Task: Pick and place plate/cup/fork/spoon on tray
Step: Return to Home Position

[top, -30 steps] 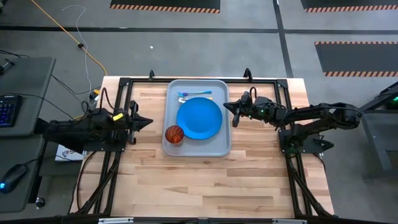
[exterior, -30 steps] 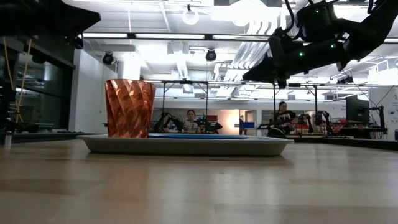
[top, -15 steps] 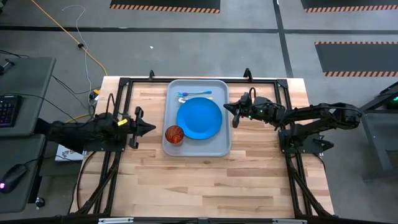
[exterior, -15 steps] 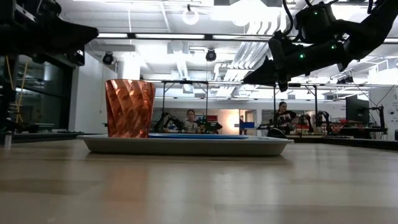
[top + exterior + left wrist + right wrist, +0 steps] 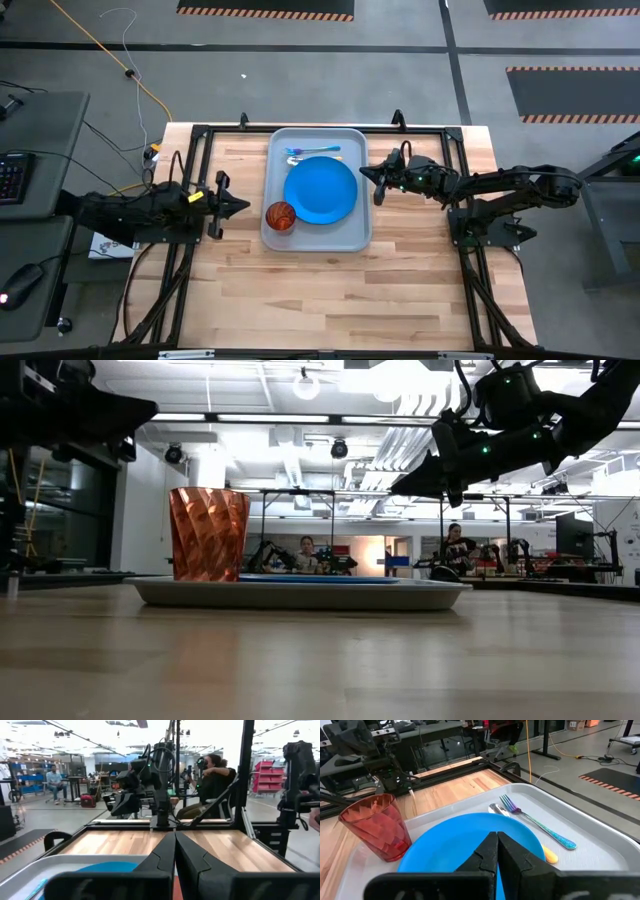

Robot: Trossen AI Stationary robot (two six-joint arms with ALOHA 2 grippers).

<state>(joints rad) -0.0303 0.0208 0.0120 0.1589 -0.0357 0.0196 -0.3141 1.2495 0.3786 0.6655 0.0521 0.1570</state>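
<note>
The light-grey tray (image 5: 352, 238) lies on the table's middle. On it lie the blue plate (image 5: 320, 191), the red-orange cup (image 5: 280, 215) standing at the plate's near left, and the fork (image 5: 313, 150) and spoon (image 5: 300, 160) at the far end. The spoon's orange handle (image 5: 550, 854) is partly hidden behind the plate. My left gripper (image 5: 240, 204) is shut and empty, left of the tray. My right gripper (image 5: 365, 173) is shut and empty, above the tray's right rim.
Black frame rails (image 5: 200, 140) run along the table's left, far and right sides. Bare wood (image 5: 330, 300) lies between the tray and the near edge. People (image 5: 455, 545) sit in the room beyond the table.
My left gripper has gone toward the table's near edge and a little toward the tray, staying shut. My right gripper has kept still.
</note>
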